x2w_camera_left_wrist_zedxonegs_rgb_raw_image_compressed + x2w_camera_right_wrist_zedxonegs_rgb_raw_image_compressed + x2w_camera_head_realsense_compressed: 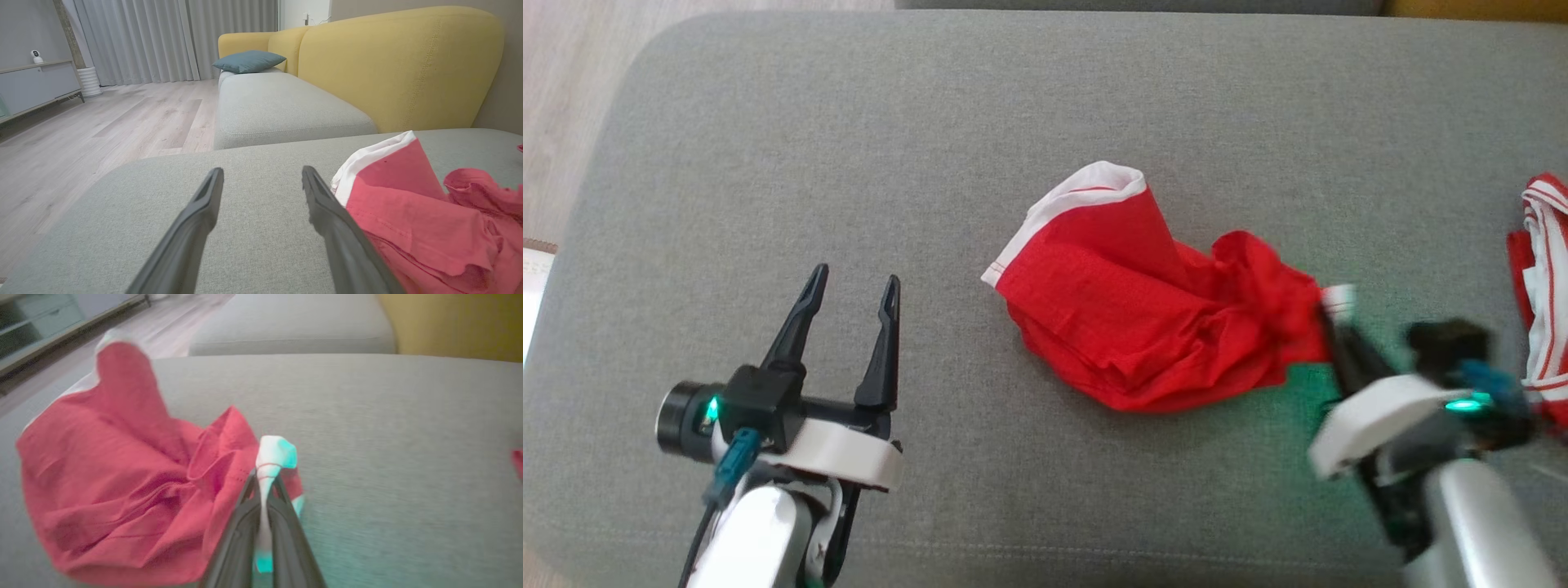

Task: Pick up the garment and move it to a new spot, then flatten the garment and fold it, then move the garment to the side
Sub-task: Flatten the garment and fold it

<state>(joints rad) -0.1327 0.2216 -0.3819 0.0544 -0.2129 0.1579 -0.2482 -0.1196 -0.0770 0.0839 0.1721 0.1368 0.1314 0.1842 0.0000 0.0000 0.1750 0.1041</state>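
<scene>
Right gripper (264, 479) pinches the red garment (1143, 327) by its white trim on the grey cushion (768, 122); left gripper (854, 284) stands wide open.

Two red garments (1143, 327) (1543, 278), two hands (856, 276) (266, 475), one grey cushion (768, 122), one teal pillow (248, 61), one yellow sofa (400, 61)

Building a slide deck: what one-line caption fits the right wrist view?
Right gripper shut on the white trim of a crumpled red garment on a grey cushion.

Left hand (857, 273): black tapered fingers (792, 331), white wrist shell (841, 457), teal cable (725, 478)
</scene>
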